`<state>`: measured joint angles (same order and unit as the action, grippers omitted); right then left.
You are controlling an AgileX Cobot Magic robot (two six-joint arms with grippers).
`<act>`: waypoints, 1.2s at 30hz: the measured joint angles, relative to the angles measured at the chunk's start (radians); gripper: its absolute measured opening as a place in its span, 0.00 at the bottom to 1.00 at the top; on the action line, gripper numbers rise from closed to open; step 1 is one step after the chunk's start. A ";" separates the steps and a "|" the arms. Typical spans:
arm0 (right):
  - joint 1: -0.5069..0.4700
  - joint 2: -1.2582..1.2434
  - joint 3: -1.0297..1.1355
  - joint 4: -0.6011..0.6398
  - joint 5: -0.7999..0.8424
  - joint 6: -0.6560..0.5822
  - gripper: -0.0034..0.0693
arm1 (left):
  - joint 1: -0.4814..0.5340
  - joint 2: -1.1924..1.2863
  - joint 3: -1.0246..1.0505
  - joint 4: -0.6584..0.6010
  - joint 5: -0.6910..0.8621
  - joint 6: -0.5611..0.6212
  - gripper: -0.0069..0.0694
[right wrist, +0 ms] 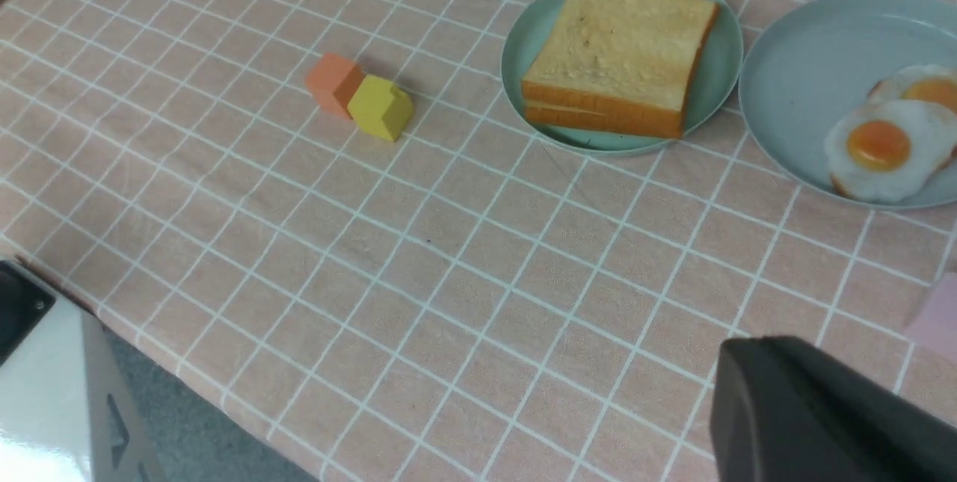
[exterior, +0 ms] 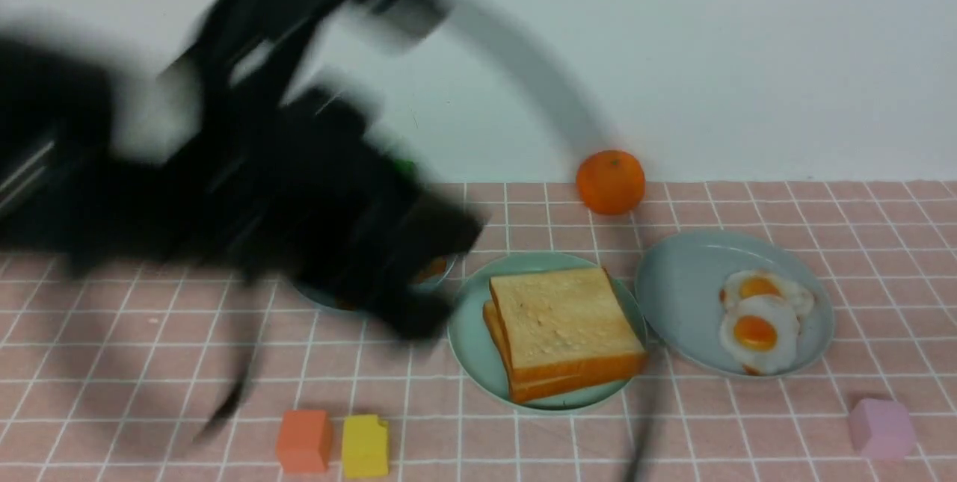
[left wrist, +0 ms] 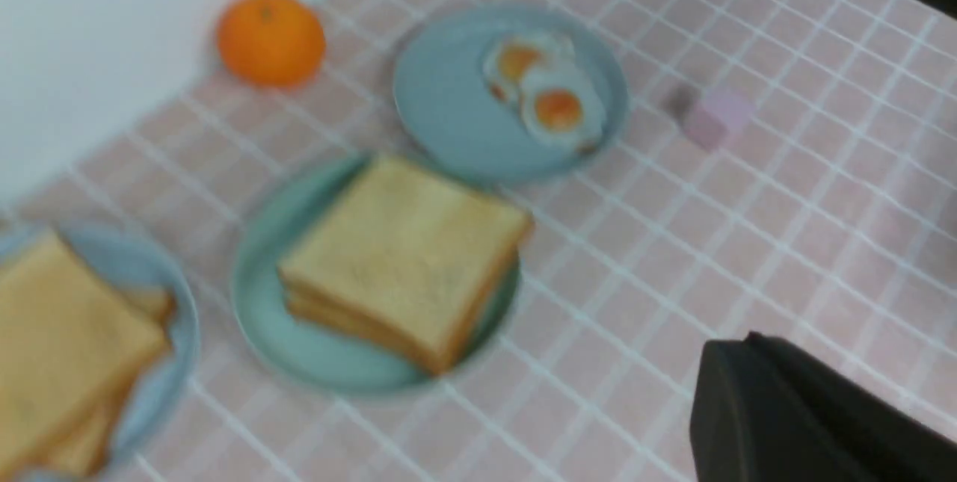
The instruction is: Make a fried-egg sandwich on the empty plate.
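Item: fried-egg sandwich [exterior: 562, 332], two toast slices stacked on the mint-green plate [exterior: 472, 347], centre of the checked cloth [right wrist: 419, 258]; the egg layer cannot be made out.

Left gripper [exterior: 419, 273]: heavily blurred above the cloth, left of the plate; clenched, carrying nothing visible.

Right gripper: out of sight, clamped empty.

Right of the plate: blue-grey plate [exterior: 673, 295] bearing two fried eggs [exterior: 759, 317].

Handling note: assembly appears complete; the left arm should lift away high, clear of the stack and the toast pile [left wrist: 60, 347].
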<state>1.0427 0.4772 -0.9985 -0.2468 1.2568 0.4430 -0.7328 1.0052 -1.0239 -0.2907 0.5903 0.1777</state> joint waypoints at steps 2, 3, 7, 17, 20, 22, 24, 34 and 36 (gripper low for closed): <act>0.000 -0.006 0.007 -0.001 0.000 -0.006 0.06 | 0.000 -0.131 0.128 -0.033 -0.059 -0.003 0.11; 0.000 -0.009 0.011 -0.002 0.000 -0.009 0.06 | 0.000 -0.204 0.195 -0.047 -0.097 -0.004 0.11; 0.000 -0.010 0.014 0.005 0.000 -0.015 0.06 | 0.000 -0.449 0.429 -0.075 -0.247 -0.004 0.11; 0.000 -0.010 0.019 0.048 0.000 -0.019 0.06 | 0.000 -0.703 0.695 -0.081 -0.385 -0.004 0.11; 0.000 -0.010 0.019 0.050 0.000 -0.019 0.06 | 0.000 -0.706 0.717 -0.088 -0.394 -0.004 0.11; 0.000 -0.010 0.019 0.050 0.000 -0.019 0.06 | 0.000 -0.706 0.720 -0.090 -0.387 -0.007 0.11; 0.000 -0.010 0.019 0.051 0.000 -0.019 0.06 | 0.000 -0.706 0.720 -0.091 -0.378 -0.007 0.11; -0.278 -0.010 0.019 0.077 0.000 -0.019 0.07 | 0.000 -0.706 0.720 -0.091 -0.331 -0.007 0.11; -0.419 -0.011 0.019 0.073 0.000 -0.021 0.07 | 0.000 -0.706 0.720 -0.091 -0.323 -0.007 0.11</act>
<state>0.6235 0.4659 -0.9793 -0.1739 1.2568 0.4224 -0.7328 0.2992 -0.3043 -0.3816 0.2668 0.1710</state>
